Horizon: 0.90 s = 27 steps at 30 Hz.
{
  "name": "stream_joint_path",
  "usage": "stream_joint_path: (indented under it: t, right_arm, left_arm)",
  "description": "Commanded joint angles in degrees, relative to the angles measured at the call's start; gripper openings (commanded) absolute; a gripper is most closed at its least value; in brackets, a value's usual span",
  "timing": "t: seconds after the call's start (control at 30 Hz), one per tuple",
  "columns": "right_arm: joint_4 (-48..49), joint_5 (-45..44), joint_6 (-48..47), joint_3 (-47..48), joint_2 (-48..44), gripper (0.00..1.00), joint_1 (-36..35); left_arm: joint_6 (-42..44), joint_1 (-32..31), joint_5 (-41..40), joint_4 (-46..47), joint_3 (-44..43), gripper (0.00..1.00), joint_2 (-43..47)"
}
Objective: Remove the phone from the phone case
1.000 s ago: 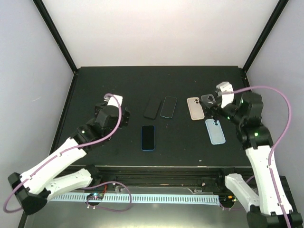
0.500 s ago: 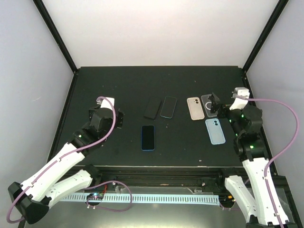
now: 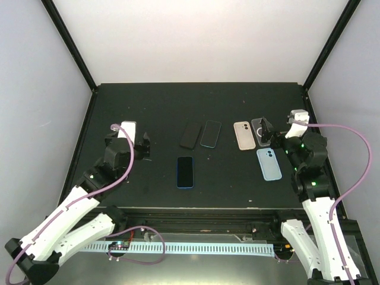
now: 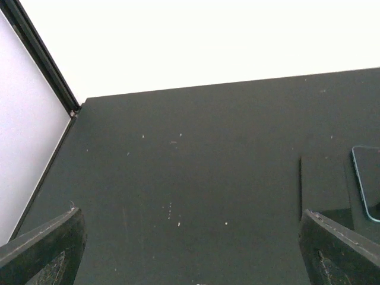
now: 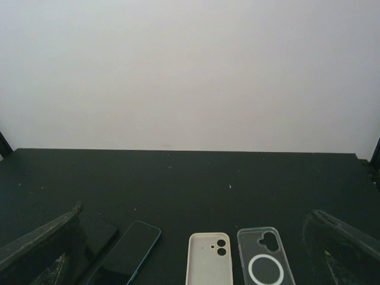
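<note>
Left gripper (image 4: 190, 212) gapes open over the black table (image 4: 178, 148) — right gripper (image 5: 196, 209), also open, hovers beside a clear plastic phone case (image 5: 265, 264).

The black table (image 3: 154, 101) is carrying a black phone (image 3: 190, 135), a teal-edged phone (image 3: 210, 133), a blue-edged phone (image 3: 185, 171), a beige case (image 3: 244, 135), a clear case (image 5: 265, 249) and a light blue case (image 3: 269, 164), all lying flat.

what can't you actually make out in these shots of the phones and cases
- Top view: the right side of the clear case is hidden under the right hand.
- Right wrist view: the beige case and the clear case run off the bottom edge.
- Left wrist view: a teal-edged phone is cut by the right edge.
- Top view: the light blue piece is too small to tell phone from case.
</note>
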State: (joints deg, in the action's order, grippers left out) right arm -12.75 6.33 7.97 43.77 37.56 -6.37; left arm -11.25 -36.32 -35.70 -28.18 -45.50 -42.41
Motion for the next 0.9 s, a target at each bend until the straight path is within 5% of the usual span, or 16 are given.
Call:
stream_joint_path:
  t: [0.0, 0.87]
  right_arm:
    - [2.41, -0.97, -1.18, -0.87, -0.27, 1.0, 0.44]
    - [1.93, 1.23, 0.44, -0.83, -0.01, 1.0, 1.36]
  left_arm:
    - [1.07, 0.37, 0.17, 3.58, 0.7, 0.99, 3.13]
    - [1.67, 0.37, 0.81, 3.57, 1.2, 0.99, 3.25]
